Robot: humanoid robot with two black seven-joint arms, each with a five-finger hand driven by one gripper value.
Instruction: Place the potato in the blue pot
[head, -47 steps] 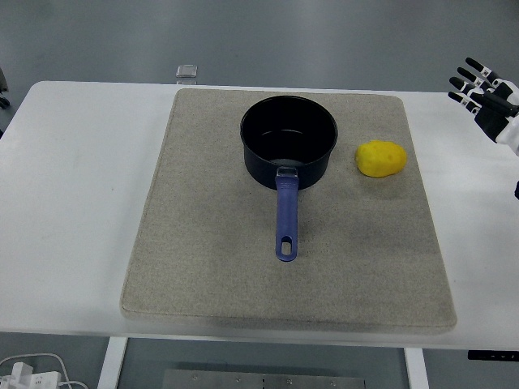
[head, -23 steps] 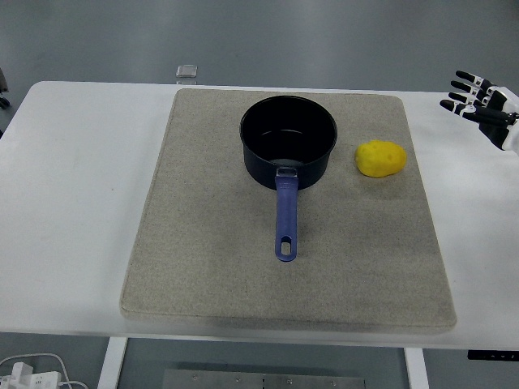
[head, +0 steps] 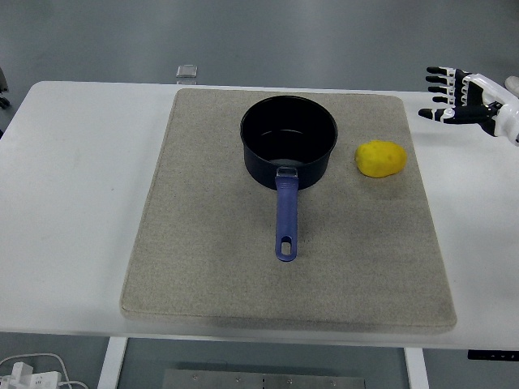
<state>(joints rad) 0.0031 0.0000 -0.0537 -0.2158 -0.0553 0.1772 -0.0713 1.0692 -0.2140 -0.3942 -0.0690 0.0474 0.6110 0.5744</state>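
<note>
A yellow potato (head: 380, 158) lies on the beige mat (head: 211, 243), just right of the blue pot (head: 288, 142). The pot is dark and empty inside, and its blue handle (head: 285, 215) points toward the table's near edge. My right hand (head: 456, 95) comes in from the right edge, above the white table beyond the mat's far right corner. Its fingers are spread and point left, holding nothing. It hovers to the right of and farther back than the potato, apart from it. The left arm is out of sight.
A small clear square object (head: 187, 72) sits at the table's far edge, behind the mat. White cables and a plug (head: 28, 373) lie on the floor at the bottom left. Bare white table (head: 65, 186) flanks the mat on both sides.
My right hand has moved left from the picture's right edge toward the mat, and its spread fingers have turned to point left. Pot and potato have not moved.
</note>
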